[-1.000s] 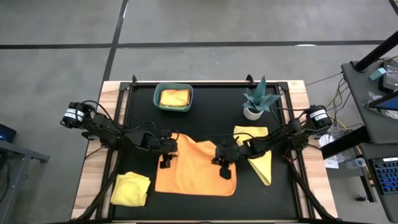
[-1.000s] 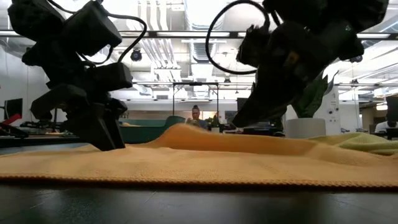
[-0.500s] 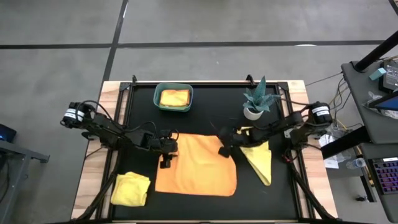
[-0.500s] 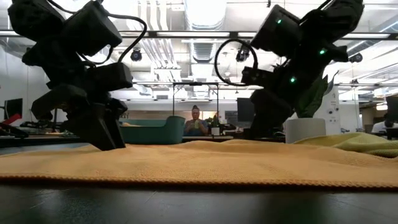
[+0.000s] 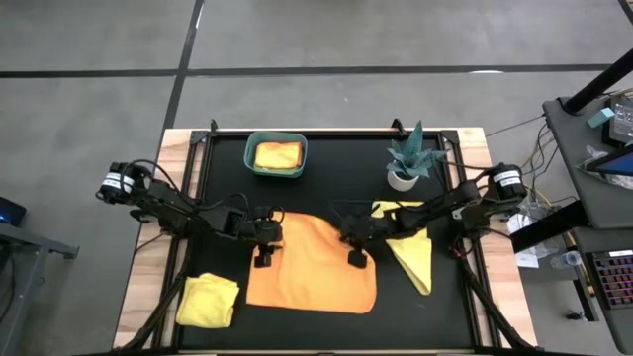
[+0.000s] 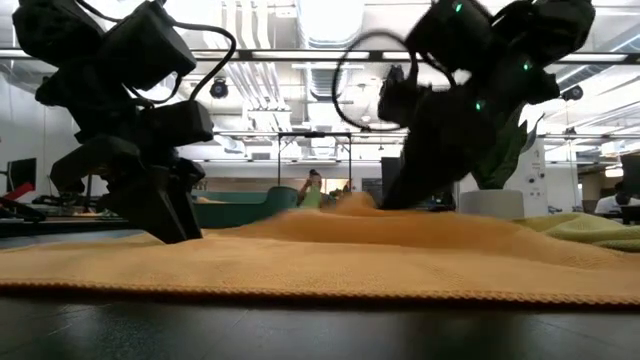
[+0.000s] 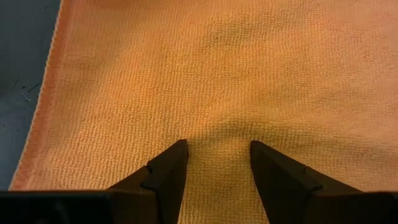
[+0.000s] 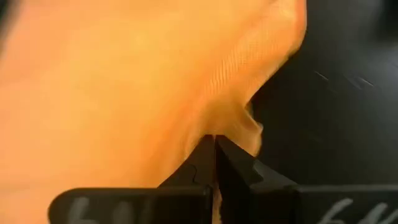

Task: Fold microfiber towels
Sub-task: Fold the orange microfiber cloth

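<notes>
An orange microfiber towel (image 5: 312,267) lies spread on the black mat (image 5: 326,188). My left gripper (image 5: 264,255) stands open on the towel's left part. My right gripper (image 5: 354,255) is shut on the towel at its far right corner, where the cloth rises in a hump (image 6: 345,208). A yellow towel (image 5: 413,249) lies loose to the right. A folded yellow one (image 5: 208,300) sits at the near left. Another towel lies in the teal bin (image 5: 277,155). My left gripper's fingertips (image 7: 171,163) rest on the orange towel a little in from its left edge (image 7: 46,112), slanting down from the table's left. A low pucker of cloth (image 7: 217,134) stands between them. My right gripper pinches the towel's far right corner (image 8: 231,124) between its shut fingers, slanting down from the table's right. That corner is raised off the mat; the rest of the towel lies flat.
A small potted plant (image 5: 407,158) stands at the far right, behind the right arm. The teal bin stands at the far middle. The mat's near strip (image 5: 316,331) lies bare in front of the orange towel.
My right gripper went toward the far edge to the orange towel's far right corner, shut there, then came back toward the near left with it. The towel, flat half a second ago, now humps up at that corner. Its left part stayed put.
</notes>
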